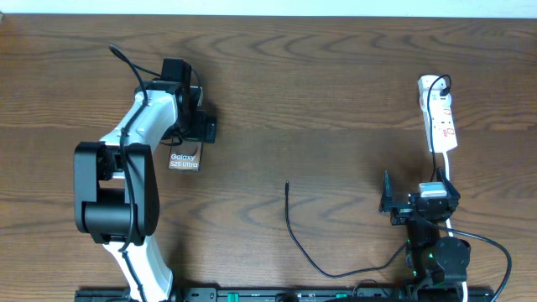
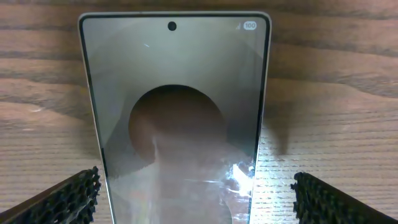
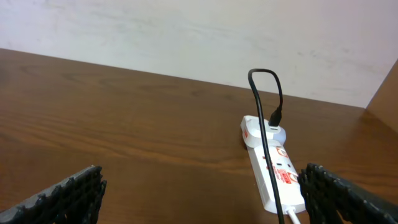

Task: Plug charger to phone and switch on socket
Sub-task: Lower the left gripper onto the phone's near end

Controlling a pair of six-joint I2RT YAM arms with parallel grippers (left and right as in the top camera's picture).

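On the left, the left arm (image 1: 126, 168) rose from the counter's (image 1: 336, 84) near edge, folded at its elbow and reached away from us. Its wrist turned down so the left pincer (image 1: 197, 126) hung low over the phone (image 1: 185, 160). The fingers stood wide apart, one to each side of the phone, clasping nothing. From the wrist, the left pincer (image 2: 196, 180) showed both black pads clear of the phone's (image 2: 174, 93) long edges.

The phone lay flat, face up, beneath this pincer and stretched ahead of it. Its screen was grey-brown with a dark round shape. A punch-hole lens and a small "100" badge sat at the far end, and glare lay near the right pad. From above, white "Galaxy S25 Ultra" lettering showed.

The charger (image 1: 288, 210) lay loose between the two pincers, well apart from both. Its tip pointed away, and its thin cable curved back toward the right arm's (image 1: 436, 260) base.

That arm sat low and compact, and the right pincer (image 1: 419, 199) was likewise spread wide and empty.

The socket (image 1: 438, 117) lay straight ahead of it, near but untouched. Through the right pincer (image 3: 202, 174) we saw the white socket (image 3: 273, 171) with red markings. A black cable (image 3: 264, 93) looped from a white adapter (image 3: 270, 132) at its far end.
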